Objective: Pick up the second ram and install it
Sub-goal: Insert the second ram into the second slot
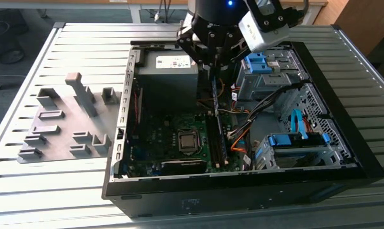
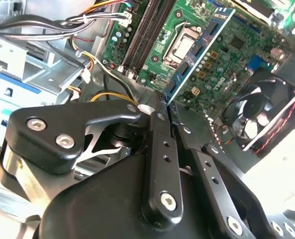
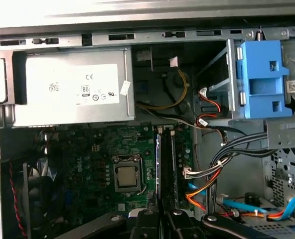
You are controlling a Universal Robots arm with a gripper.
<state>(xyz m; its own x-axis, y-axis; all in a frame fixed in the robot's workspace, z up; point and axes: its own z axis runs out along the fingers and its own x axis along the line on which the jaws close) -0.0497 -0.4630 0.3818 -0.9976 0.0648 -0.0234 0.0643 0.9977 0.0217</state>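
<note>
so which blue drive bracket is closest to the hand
The blue bracket up by the power supply, right beside the hand holding the second ram; the other blue bracket sits by the front panel.

The arm (image 1: 212,9) reaches down, gripper (image 1: 209,66) fingers (image 2: 160,149) pinched on the second ram (image 2: 200,50).

Long, thin second ram (image 2: 197,52), blue-green board with dark chips; pinched at one short end in the gripper (image 2: 166,102); held on edge above the motherboard (image 3: 87,149), parallel to its black slots (image 2: 147,30); not seated.
</note>
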